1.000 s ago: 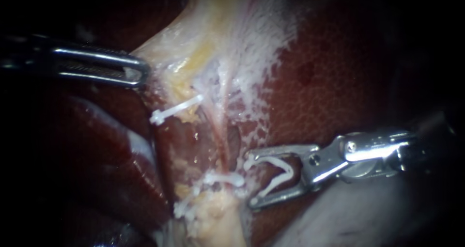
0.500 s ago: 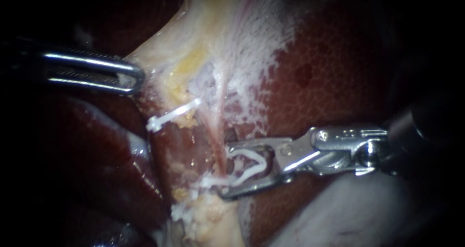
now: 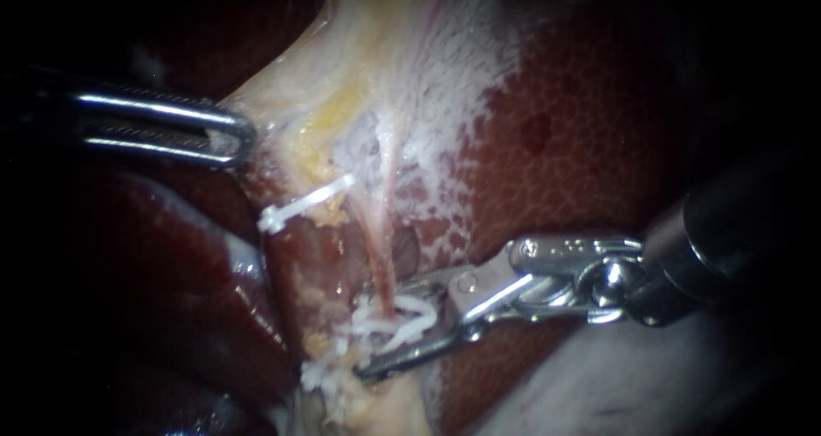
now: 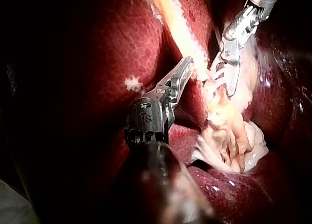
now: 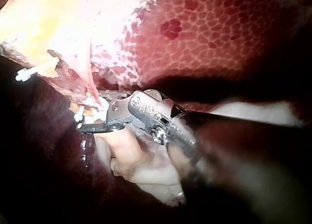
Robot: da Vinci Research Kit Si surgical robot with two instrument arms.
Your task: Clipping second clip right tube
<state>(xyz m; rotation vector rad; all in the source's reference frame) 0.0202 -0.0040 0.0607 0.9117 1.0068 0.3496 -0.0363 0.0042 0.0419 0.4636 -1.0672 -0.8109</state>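
1. The left instrument (image 3: 235, 137) comes in from 9 o'clock. Its tool lies toward 10 o'clock of the endoscope view, clenched on the edge of the pale yellowish tissue (image 3: 342, 85).
2. The right instrument (image 3: 383, 329) enters from 3 o'clock, and its tool sits near 6 o'clock. The jaws stand apart, grasping a white clip (image 3: 419, 321) seated between them.
3. The right tube (image 3: 382, 248), thin and pink, runs from the pale tissue down toward 6 o'clock. Its lower end passes into the mouth of the held clip, with one jaw on either side of it.
4. A second clip (image 3: 363, 321) lies on the tube just at 9 o'clock of the held one. Whether the two touch cannot be told.
5. An upper clip (image 3: 304, 201) crosses tissue at 10 o'clock of the right tool, well apart from it.
6. The mottled red liver (image 3: 581, 145) fills the 2 o'clock side.
7. In the left wrist view, the left tool's jaws lie together at the pale strip, with the right instrument just beside.
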